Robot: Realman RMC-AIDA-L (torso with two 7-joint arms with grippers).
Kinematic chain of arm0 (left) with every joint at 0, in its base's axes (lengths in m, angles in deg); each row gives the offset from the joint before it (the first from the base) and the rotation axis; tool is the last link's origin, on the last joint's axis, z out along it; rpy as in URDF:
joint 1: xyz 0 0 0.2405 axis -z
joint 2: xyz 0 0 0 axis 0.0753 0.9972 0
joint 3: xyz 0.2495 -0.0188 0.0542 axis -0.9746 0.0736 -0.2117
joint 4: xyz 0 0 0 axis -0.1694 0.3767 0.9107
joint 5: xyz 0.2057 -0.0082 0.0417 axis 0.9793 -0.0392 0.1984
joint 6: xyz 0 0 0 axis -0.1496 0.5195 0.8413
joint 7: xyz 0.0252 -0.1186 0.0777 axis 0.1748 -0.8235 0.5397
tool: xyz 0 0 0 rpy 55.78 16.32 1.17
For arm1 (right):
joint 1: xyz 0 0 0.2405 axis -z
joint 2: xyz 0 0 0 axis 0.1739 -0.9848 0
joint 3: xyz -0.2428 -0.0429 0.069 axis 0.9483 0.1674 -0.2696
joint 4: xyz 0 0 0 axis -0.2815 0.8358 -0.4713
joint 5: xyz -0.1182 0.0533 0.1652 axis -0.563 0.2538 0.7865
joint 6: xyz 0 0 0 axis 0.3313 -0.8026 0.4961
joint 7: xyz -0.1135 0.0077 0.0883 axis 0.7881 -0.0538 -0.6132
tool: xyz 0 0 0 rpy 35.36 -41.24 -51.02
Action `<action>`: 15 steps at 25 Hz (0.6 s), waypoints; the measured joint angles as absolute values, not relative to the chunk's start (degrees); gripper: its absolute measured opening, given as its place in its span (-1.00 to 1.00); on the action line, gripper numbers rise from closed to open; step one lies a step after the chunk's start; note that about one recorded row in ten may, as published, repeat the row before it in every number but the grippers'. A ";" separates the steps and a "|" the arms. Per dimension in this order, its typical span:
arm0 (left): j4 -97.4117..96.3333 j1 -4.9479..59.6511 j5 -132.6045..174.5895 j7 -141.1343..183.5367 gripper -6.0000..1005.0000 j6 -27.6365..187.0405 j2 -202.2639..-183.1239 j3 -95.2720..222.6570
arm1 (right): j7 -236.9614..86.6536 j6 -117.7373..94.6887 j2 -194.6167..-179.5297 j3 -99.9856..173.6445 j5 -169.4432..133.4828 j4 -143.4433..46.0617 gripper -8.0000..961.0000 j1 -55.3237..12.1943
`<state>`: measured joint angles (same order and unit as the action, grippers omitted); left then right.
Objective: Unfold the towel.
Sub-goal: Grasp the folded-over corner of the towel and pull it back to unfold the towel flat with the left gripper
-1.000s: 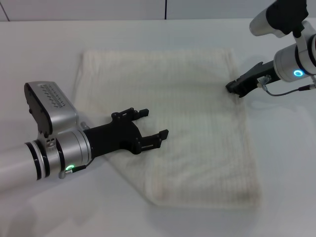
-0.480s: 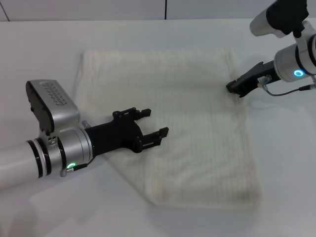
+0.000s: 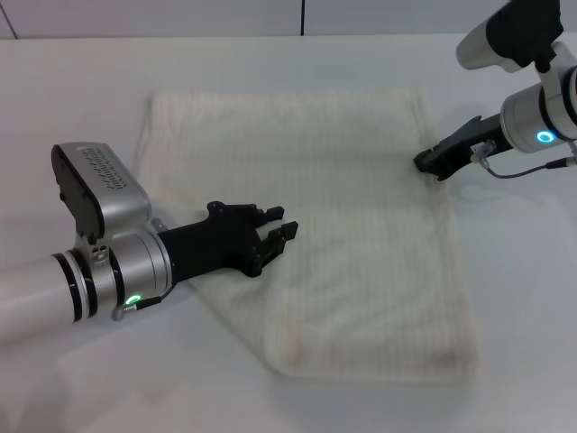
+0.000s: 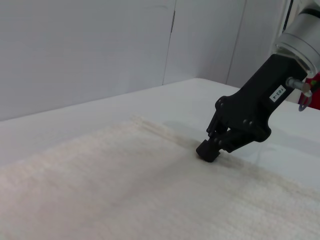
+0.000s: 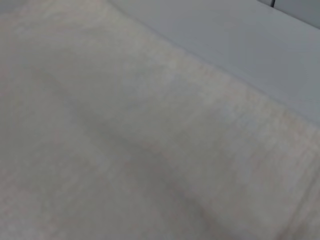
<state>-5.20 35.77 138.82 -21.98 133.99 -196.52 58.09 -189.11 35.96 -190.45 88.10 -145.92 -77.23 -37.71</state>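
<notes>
The cream-white towel [image 3: 343, 225] lies flat on the white table, folded, with a slanted fold edge at its near left. My left gripper [image 3: 279, 227] lies low over the towel's left middle. Its fingers are drawing together over the top layer of cloth. My right gripper [image 3: 427, 163] is shut, and its tip rests on the towel's right edge near the far corner. It also shows in the left wrist view [image 4: 209, 150], tip down on the cloth [image 4: 125, 190]. The right wrist view shows only towel [image 5: 125, 140], table and a bit of wall.
The white table [image 3: 81, 108] surrounds the towel on all sides. A wall seam [image 3: 302, 16] runs behind the table's far edge. The right arm's cable [image 3: 523, 170] hangs just above the table to the right of the towel.
My left gripper's fingers have gone from wide open to half open, with the hand shifting slightly. The right gripper and the towel have not moved.
</notes>
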 joint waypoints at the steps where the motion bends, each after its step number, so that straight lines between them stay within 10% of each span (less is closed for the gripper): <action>1: -5.23 35.77 138.82 -21.98 -0.29 133.98 -196.51 58.08 | -189.10 35.96 -190.46 88.10 -145.92 -77.21 -0.98 -37.73; 15: -5.48 35.64 138.82 -21.84 -0.93 138.00 -196.23 56.67 | -189.05 35.89 -190.46 88.10 -145.92 -77.19 -0.98 -37.71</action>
<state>-5.48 35.64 138.82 -21.84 138.00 -196.23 56.67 -189.05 35.89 -190.46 88.10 -145.92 -77.19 -37.71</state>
